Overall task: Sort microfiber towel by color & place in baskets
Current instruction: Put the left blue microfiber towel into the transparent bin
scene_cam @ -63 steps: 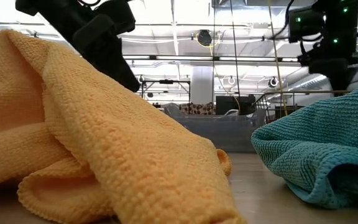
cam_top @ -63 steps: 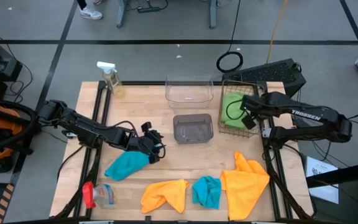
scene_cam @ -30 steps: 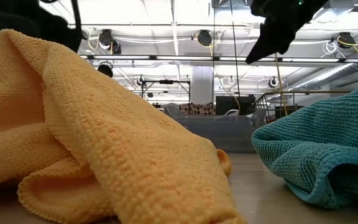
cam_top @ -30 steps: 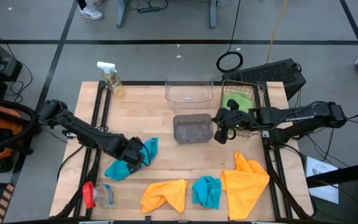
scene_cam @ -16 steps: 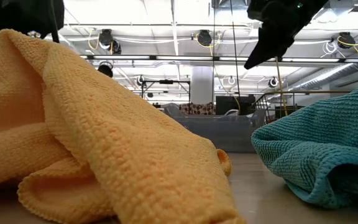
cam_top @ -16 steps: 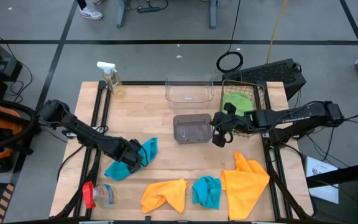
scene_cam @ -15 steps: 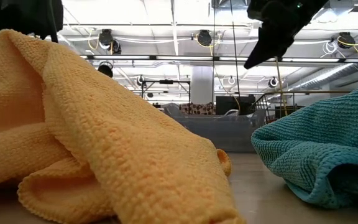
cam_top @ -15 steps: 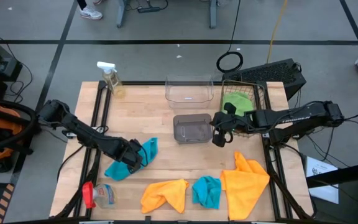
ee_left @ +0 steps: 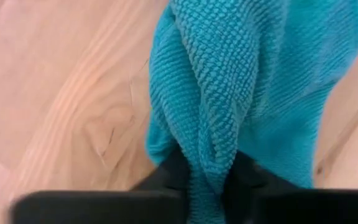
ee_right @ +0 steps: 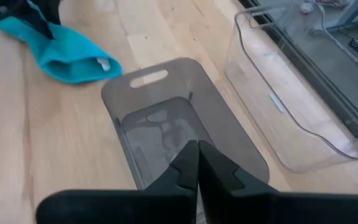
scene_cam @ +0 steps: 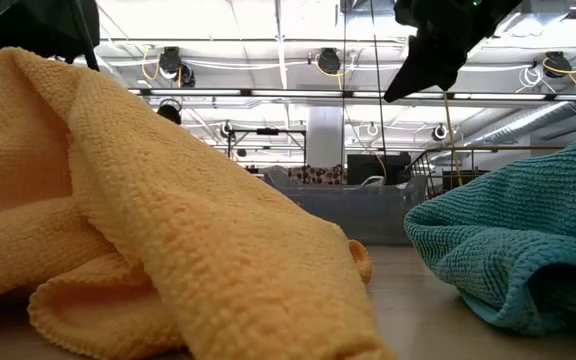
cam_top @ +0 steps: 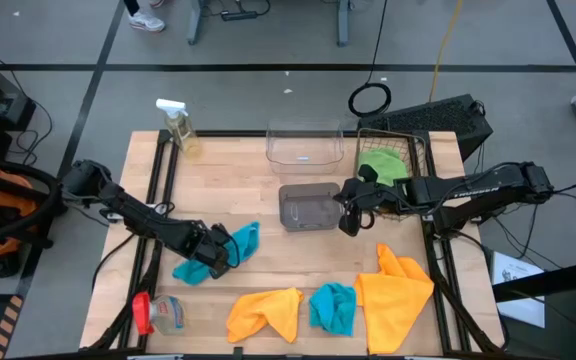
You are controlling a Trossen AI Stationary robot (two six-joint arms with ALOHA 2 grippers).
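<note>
Left pincer low on the table, pinching a turquoise towel; right pincer pressed together beside the grey tub.

One turquoise towel is lying bunched at the table's left, a second turquoise towel is sitting between two crumpled orange towels along the front edge, green cloth is filling the wire-mesh basket, and the clear tub and grey tub are standing mid-table.
</note>
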